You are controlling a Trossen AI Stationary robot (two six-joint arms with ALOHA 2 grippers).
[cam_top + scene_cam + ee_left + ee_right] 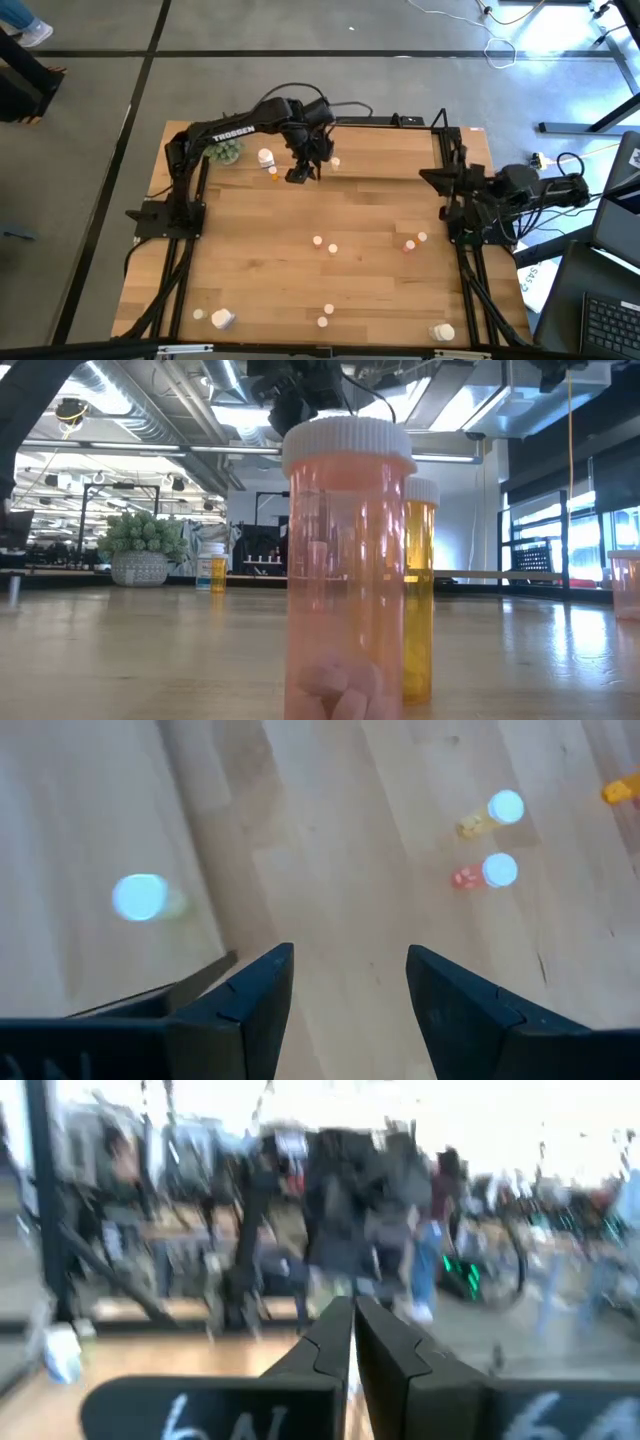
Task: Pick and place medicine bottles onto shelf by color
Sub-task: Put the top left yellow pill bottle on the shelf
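Between picks: left gripper (pixel 303 172) part open and empty, upper centre of frame beside the shelf (pixel 400 170). Right gripper (pixel 352 1342) pinched shut, moving slowly at right edge. Medicine bottles (pixel 325 245) scattered mid-table, probably orange and pink. Next: descend over one, close.

Overhead cam looks straight down on the whole table (pixel 300 250), both arms in frame. Low cam sits on the tabletop at the 6 o'clock edge, facing 12 o'clock, nearly touching a pink bottle (pixel 347 570). Left wrist cam looks down close on bare wood with three small bottles (pixel 497 870), shared with overhead; right wrist cam faces level into the room.
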